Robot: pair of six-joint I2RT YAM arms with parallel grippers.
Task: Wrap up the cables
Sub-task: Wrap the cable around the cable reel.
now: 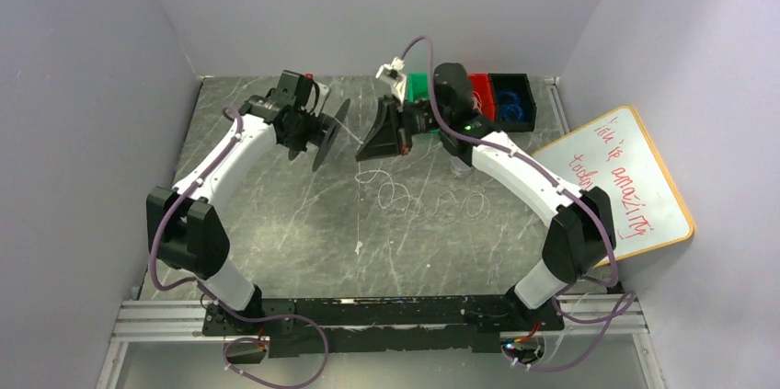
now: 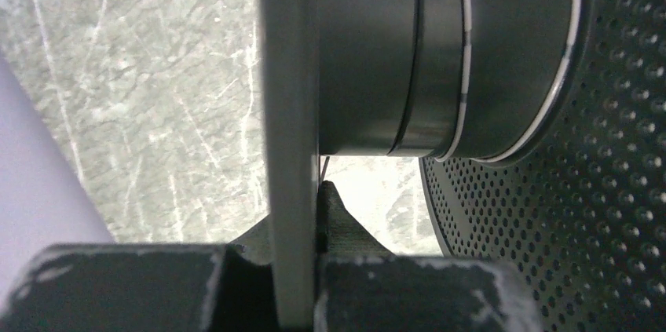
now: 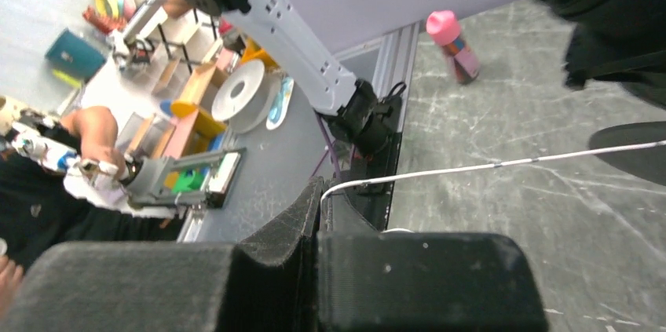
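Top external view shows you the cable lying in curly loops on the desk between the arms. One strand rises to your right end effector, which is pinched closed on it. Your left end effector is clamped on the rim of the black spool, which carries a few wound turns.

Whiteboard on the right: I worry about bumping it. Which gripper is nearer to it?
Right. The right gripper, shut on the cable, hangs mid-table, well left of the whiteboard; the left gripper, clamping the spool, is even further left.
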